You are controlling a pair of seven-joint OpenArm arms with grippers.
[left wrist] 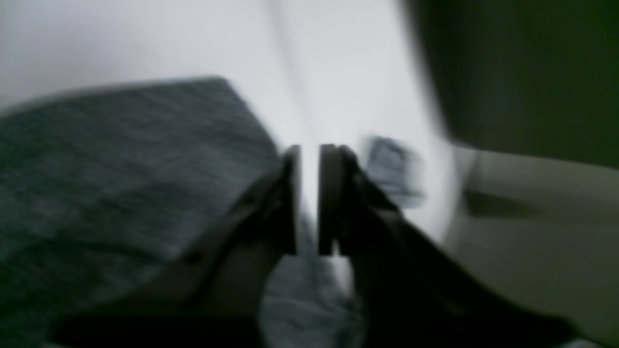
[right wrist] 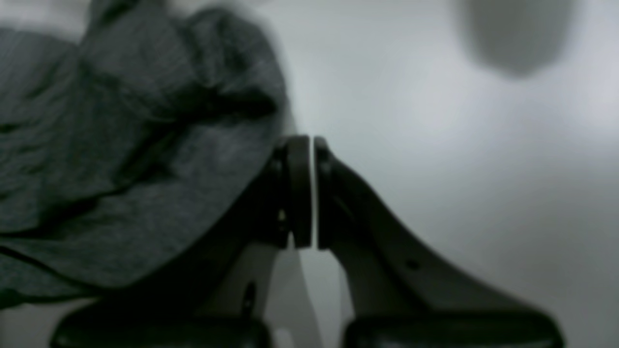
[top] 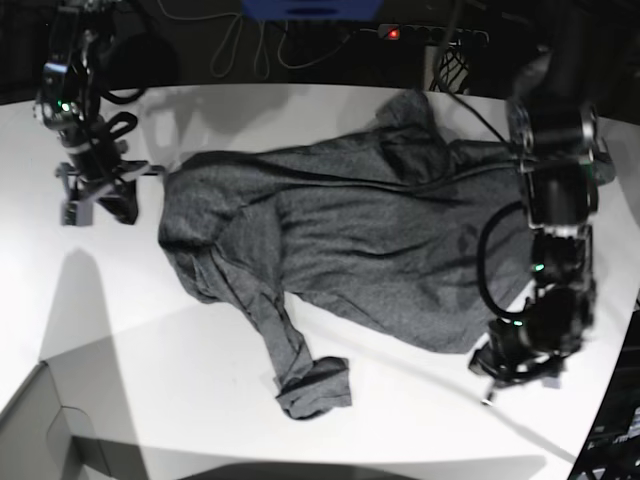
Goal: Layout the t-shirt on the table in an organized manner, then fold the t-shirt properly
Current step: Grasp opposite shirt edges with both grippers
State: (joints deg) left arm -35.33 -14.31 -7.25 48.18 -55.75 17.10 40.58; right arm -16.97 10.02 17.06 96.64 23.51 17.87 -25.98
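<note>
The dark heather-grey t-shirt (top: 340, 230) lies spread across the middle of the white table (top: 200, 400), wrinkled, with one sleeve (top: 315, 385) bunched toward the front. My left gripper (top: 497, 368) hovers at the shirt's near right edge. In the blurred left wrist view its fingers (left wrist: 309, 198) stand almost together with nothing between them, and the cloth (left wrist: 111, 159) lies to their left. My right gripper (top: 97, 208) sits just off the shirt's far left edge. Its jaws (right wrist: 313, 193) are shut and empty, with folded cloth (right wrist: 121, 145) beside them.
A grey box corner (top: 40, 430) pokes in at the front left. Cables and a blue object (top: 310, 8) lie beyond the table's back edge. The table's curved edge runs close to the left arm at the right. A dark blurred shape (left wrist: 522, 72) fills the left wrist view's upper right.
</note>
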